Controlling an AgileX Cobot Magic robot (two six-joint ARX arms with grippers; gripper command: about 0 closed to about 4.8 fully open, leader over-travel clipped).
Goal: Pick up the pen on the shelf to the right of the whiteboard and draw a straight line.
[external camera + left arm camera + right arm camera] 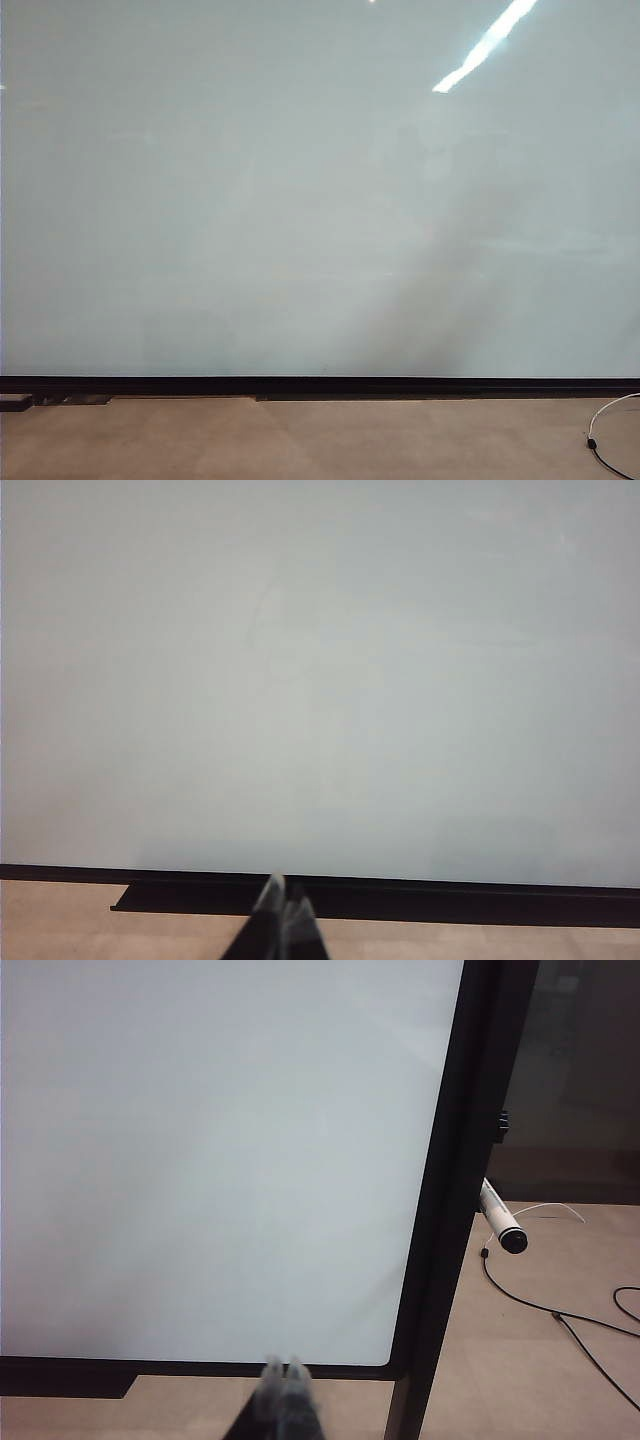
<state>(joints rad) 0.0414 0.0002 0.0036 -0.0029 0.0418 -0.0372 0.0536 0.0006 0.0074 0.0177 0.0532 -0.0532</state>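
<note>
Claws (283,908) (283,1372) closed, pen (500,1220) beside whiteboard (220,1150)

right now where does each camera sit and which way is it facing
Exterior: off the arms, square on to the whiteboard and floor; no robot parts show.
Left wrist: on the left arm, facing the board; left gripper tips shut at the frame's edge.
Right wrist: on the right arm, facing the board's right edge and the pen; right gripper shut.
All three share the board and its black lower strip.
</note>
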